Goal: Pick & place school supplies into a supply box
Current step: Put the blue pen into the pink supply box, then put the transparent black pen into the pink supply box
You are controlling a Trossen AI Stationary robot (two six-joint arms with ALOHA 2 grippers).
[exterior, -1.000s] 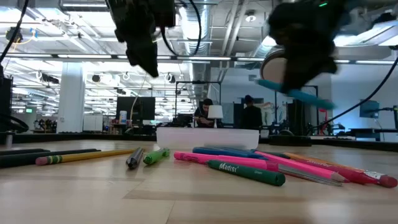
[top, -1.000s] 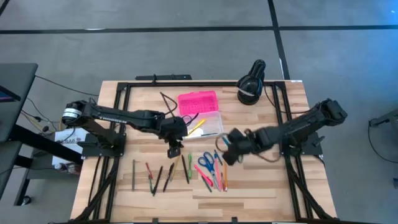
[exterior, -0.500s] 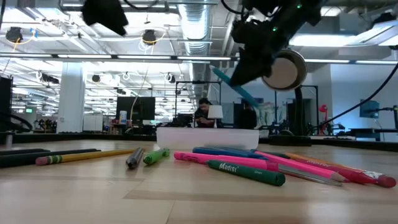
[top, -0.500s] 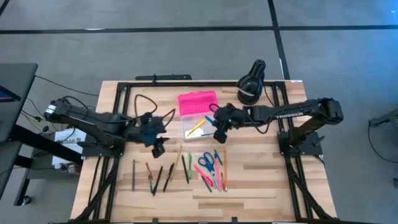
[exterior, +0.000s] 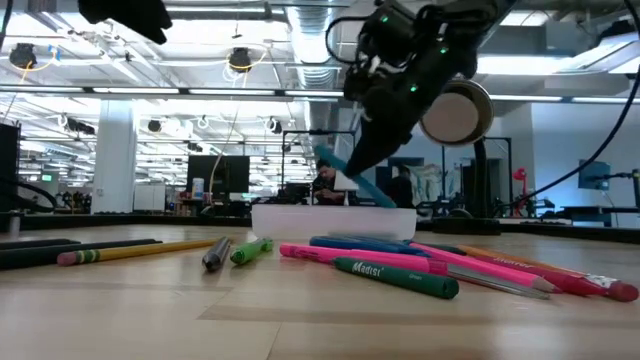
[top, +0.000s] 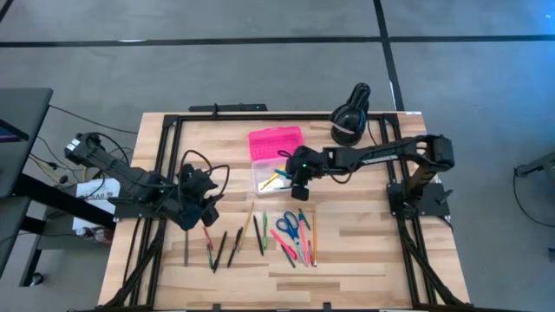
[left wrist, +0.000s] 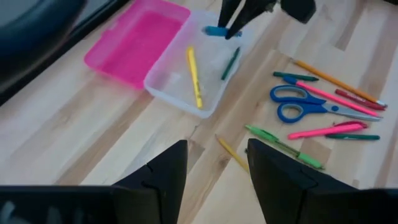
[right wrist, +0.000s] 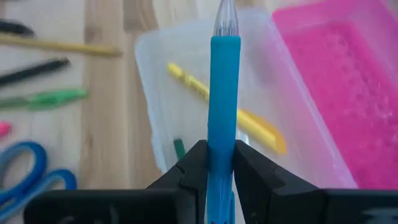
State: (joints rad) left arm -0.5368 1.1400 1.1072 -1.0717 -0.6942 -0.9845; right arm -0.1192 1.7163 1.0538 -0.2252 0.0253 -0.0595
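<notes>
Supply box: a small rectangular plastic case with a clear translucent base and an open bright pink lid lies near the middle of the light wooden table.
In the base: a yellow pencil and a dark green pen.
Right gripper: over the base's near edge, its fingers clamped on a blue pen, whose tip points up and to the left.
Left gripper: over the table's left part, well apart from the case, fingers partly open with nothing between them.
On the table: blue-handled scissors, pink, green, orange and dark pens beside them.
Far edge: a black lamp.
</notes>
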